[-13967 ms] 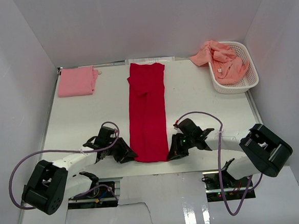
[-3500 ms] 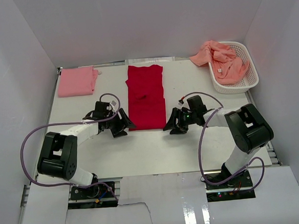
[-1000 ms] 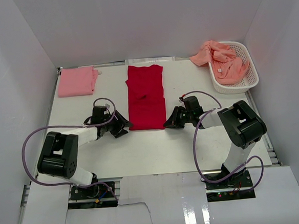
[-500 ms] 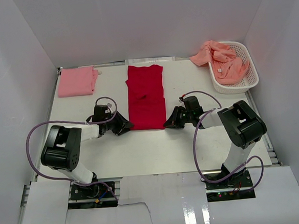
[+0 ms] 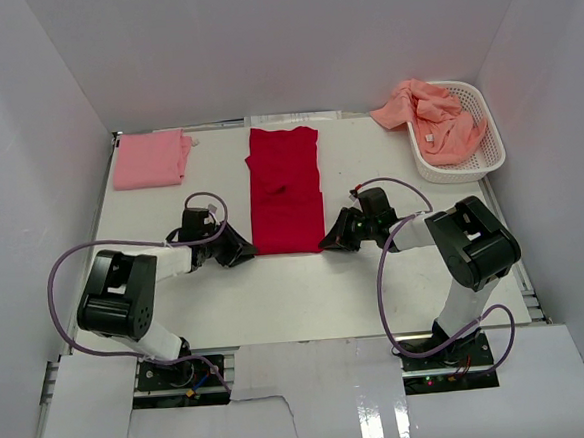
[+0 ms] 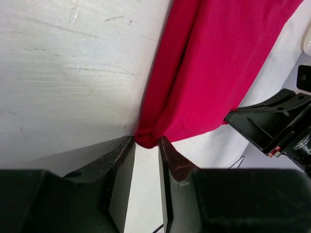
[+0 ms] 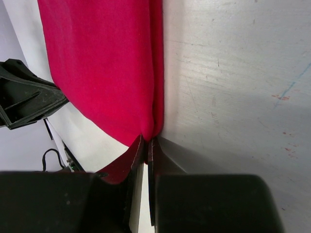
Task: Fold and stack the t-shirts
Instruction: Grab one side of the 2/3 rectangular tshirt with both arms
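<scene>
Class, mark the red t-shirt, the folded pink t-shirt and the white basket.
red t-shirt (image 5: 285, 194): top view, middle of the cloth.
folded pink t-shirt (image 5: 150, 159): top view, its centre.
white basket (image 5: 456, 173): top view, near wall.

red tee mid-table, folded into a long flat rectangle, pink tee folded neat at far-left bk corner, salmon-orange tees crumpled in a heap, spilling over basket far right
</scene>
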Robot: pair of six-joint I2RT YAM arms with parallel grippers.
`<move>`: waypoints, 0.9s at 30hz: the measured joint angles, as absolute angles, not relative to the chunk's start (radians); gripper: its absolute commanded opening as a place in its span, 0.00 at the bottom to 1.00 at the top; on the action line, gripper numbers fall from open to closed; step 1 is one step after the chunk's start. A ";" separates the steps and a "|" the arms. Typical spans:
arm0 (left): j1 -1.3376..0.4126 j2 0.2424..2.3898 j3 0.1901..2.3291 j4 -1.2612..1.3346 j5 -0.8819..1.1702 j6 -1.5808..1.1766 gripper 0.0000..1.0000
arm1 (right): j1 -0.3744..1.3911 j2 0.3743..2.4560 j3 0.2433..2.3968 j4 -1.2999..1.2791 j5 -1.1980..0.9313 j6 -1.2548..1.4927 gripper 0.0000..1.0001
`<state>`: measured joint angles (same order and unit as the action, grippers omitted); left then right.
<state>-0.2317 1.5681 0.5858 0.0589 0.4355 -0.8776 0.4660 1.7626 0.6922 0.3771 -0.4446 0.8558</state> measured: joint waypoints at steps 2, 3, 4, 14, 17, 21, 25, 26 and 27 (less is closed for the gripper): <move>-0.231 1.584 0.602 0.056 0.446 -0.870 0.40 | 0.466 1.763 0.692 0.377 -0.445 0.856 0.08; -0.231 1.599 0.618 0.054 0.453 -0.865 0.42 | 0.466 1.763 0.692 0.377 -0.446 0.856 0.08; -0.231 1.616 0.635 0.054 0.462 -0.863 0.49 | 0.466 1.763 0.692 0.377 -0.447 0.856 0.08; -0.231 1.626 0.638 0.075 0.457 -0.849 0.09 | 0.466 1.763 0.692 0.377 -0.448 0.855 0.08; -0.227 1.628 0.621 0.088 0.458 -0.856 0.00 | 0.466 1.763 0.692 0.377 -0.451 0.855 0.08; -0.226 1.626 0.620 0.091 0.460 -0.854 0.00 | 0.466 1.763 0.692 0.377 -0.454 0.855 0.08; -0.226 1.626 0.624 0.084 0.463 -0.849 0.00 | 0.466 1.763 0.706 0.355 -0.468 0.851 0.08; -0.226 1.625 0.624 0.081 0.465 -0.847 0.00 | 0.466 1.763 0.712 0.340 -0.474 0.847 0.08; -0.226 1.623 0.624 0.075 0.468 -0.846 0.00 | 0.466 1.763 0.727 0.327 -0.479 0.843 0.08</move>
<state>-0.2260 1.6230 0.6239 0.0750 0.4683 -0.8459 0.4660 1.7626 0.7265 0.3275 -0.4789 0.8433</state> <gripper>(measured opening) 0.025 0.086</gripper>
